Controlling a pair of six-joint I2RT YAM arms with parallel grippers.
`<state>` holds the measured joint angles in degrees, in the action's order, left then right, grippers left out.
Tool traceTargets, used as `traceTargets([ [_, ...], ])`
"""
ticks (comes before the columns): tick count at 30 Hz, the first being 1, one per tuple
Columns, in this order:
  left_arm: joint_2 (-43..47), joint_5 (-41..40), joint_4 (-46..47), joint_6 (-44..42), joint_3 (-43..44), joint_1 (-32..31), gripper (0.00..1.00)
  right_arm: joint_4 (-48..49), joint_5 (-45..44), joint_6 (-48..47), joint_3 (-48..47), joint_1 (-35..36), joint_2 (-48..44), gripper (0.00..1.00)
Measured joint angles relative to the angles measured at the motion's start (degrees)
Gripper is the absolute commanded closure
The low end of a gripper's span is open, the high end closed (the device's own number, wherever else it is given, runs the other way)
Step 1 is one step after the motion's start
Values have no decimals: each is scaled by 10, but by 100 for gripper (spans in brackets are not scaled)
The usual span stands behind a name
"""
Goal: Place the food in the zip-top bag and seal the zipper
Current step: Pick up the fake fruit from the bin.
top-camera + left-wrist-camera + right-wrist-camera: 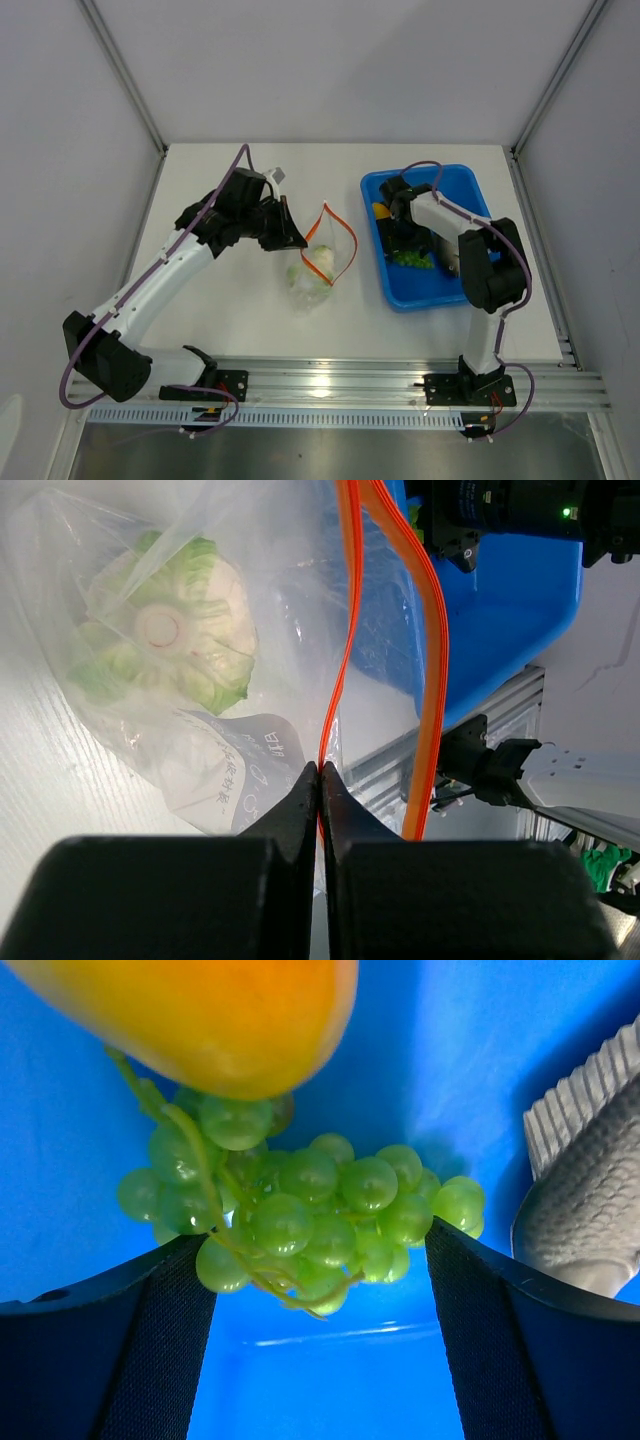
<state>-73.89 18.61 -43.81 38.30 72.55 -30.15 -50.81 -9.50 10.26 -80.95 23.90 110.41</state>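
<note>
The job looks partly done. Just left of the middle of the table [200,320], the left end effector [320,770] has its two fingers pressed together with no gap. They pinch one side of the zipper [345,630], and the other side of the strip bows away from it, so the mouth stands open and unsealed.

The zip-top bag [315,275] is held upright by the left end effector about the middle of the table. One food item is inside it, a green leafy piece [160,630] with a pale round centre. Some printed film shows near it, and I cannot tell whether anything else is in the bag.

Toward the right edge sits the blue tray [455,185], and the rest of the food is in it. The right end effector [315,1245] is down in the tray with its fingers spread wide. They stand on either side of the green grapes [310,1215], close to the outer grapes but closed on nothing. A yellow-orange piece [210,1010] lies just beyond the grapes, and a grey fish [590,1200] lies beside the right finger.

As I judge it, at least three pieces have yet to go into the bag. After that the zipper must be pressed shut along its whole length.
</note>
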Motion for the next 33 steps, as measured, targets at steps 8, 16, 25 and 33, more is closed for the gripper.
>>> traceTargets([
  [8,0,-2,-5,-12,0,0,99,-28,-10,0,-45,0,42,22],
  [16,0,-4,-12,-15,0,0,99,-49,-6,1,-65,2,68,43],
  [25,-2,-4,-13,-14,0,1,99,-51,-14,1,-61,2,65,78],
  [33,-4,-1,-12,-13,0,1,99,-32,-10,4,-35,-7,35,86],
])
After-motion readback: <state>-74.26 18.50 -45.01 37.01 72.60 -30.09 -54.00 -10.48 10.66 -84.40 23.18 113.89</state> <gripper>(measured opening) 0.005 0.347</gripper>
